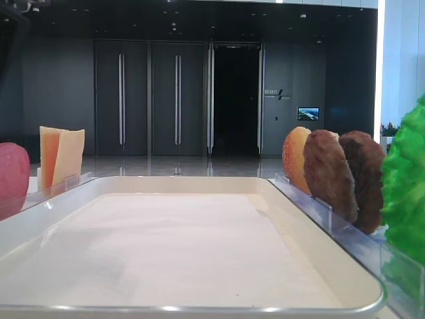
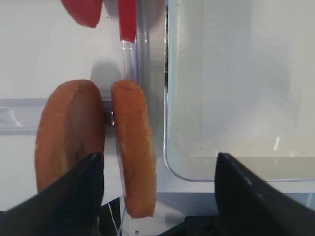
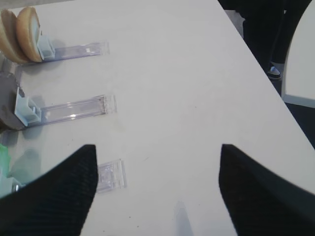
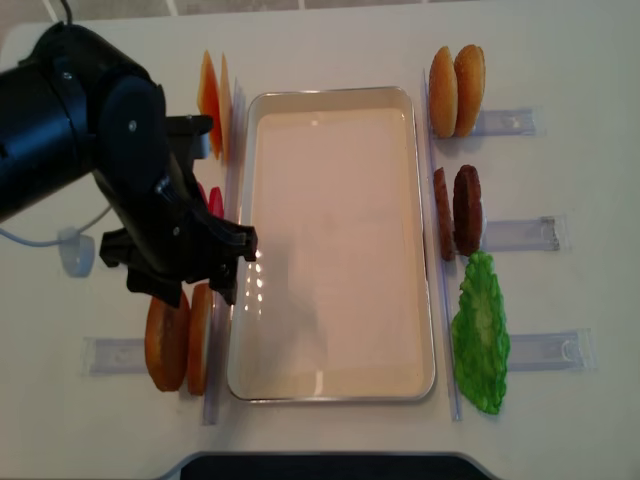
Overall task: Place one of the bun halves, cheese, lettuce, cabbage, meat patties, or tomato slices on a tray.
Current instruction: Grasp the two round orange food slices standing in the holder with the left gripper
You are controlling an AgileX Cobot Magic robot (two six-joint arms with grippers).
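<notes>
Bun halves point(image 2: 93, 147) stand on edge in a clear rack point(image 2: 19, 115) just left of the tray point(image 2: 170, 167), near its front-left corner. The left gripper point(image 2: 157, 187) hovers above them with its fingers point(image 2: 74, 194) spread wide and holding nothing; one finger lies over the left bun, the other over the tray's corner. The right gripper point(image 3: 157, 189) is also open and empty above the bare table point(image 3: 172, 73). Only the overhead view shows the whole layout: cheese point(image 4: 212, 92) and tomato slices point(image 4: 213, 203) to the tray's left, meat patties point(image 4: 460, 212) and lettuce point(image 4: 481, 335) to its right. The low exterior view shows only a bit of the left arm, at its upper left edge.
</notes>
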